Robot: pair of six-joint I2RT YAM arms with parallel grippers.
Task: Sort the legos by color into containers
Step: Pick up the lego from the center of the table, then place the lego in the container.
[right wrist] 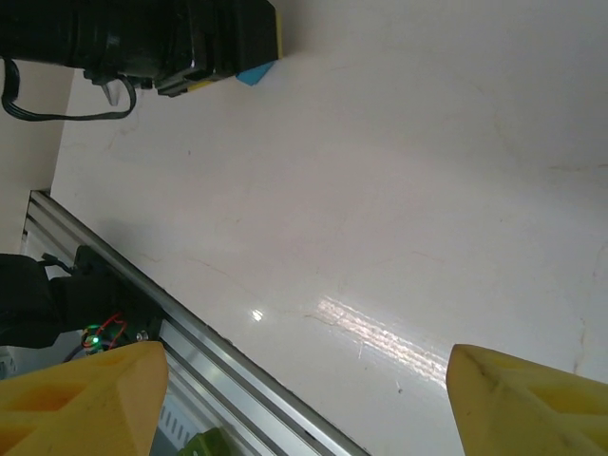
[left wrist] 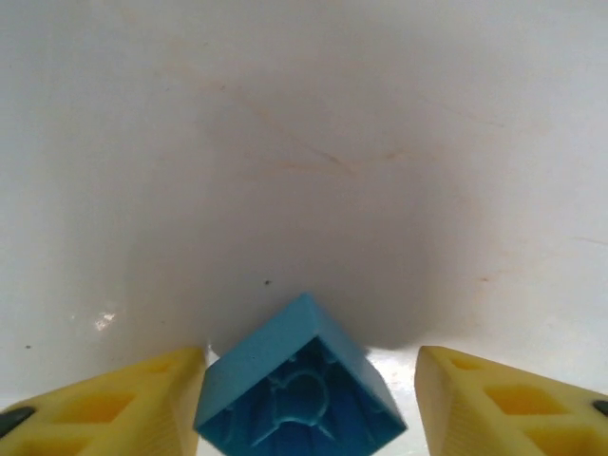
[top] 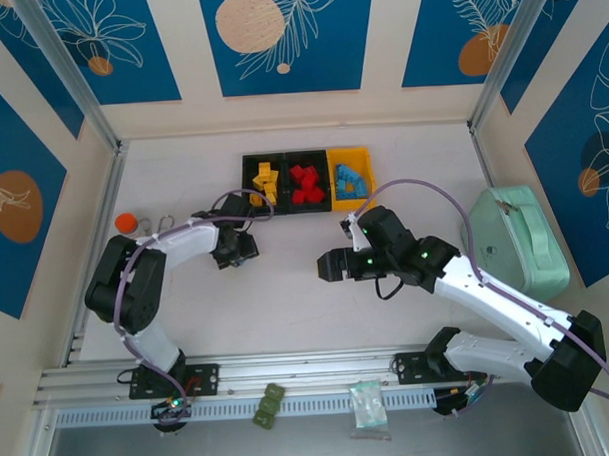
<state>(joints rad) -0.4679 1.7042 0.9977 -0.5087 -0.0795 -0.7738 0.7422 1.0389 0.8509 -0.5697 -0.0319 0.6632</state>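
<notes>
The white tabletop [top: 287, 309] is pretty much bare in front of the row of three joined open-top plastic bins [top: 285, 157], two black and one yellow, which hold the yellow bricks [top: 266, 181], red bricks [top: 305, 184] and blue bricks [top: 349, 181], one colour per bin. The big mint-green hard case [top: 520, 242] sits well off to the right of the bins, out of the way. The right gripper [top: 329, 265] hovers in front of the bins with its yellow fingers spread wide and nothing between them; I'd guess it's just parked. The left gripper [top: 235, 252] is in front of the bins' left end, its fingers [left wrist: 104, 404] closing around a light blue plastic lego brick [left wrist: 299, 389] corner-on, hollow underside toward the wrist camera. It looks like the last stray. It belongs in the yellow bin [top: 348, 150] at the right end, so the carry passes near the right gripper. There's plenty of open table, just mind the bin rims.
</notes>
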